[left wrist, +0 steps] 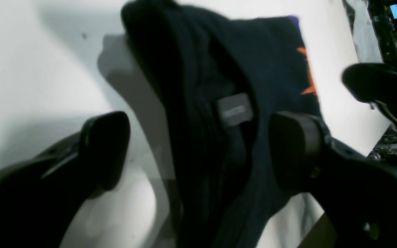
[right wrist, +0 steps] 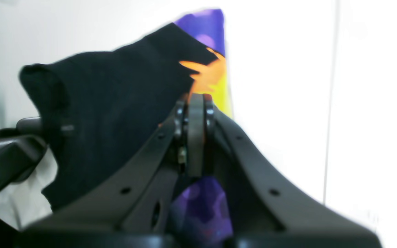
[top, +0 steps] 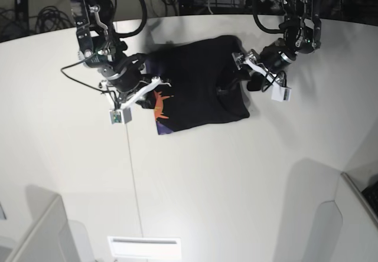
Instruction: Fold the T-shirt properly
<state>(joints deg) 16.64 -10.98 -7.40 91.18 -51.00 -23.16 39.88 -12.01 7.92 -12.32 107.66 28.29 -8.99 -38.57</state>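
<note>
The black T-shirt lies folded on the white table, with an orange and purple print showing at its near-left corner. My left gripper is open, one finger over the bare table and the other over the cloth, straddling the collar area with its grey neck label. It stands at the shirt's right edge in the base view. My right gripper is shut above the printed edge of the T-shirt, at the shirt's left side in the base view.
The white table has a thin seam running toward the front. A white bin stands at the front left and another at the front right. Cables and dark equipment lie behind the table's far edge.
</note>
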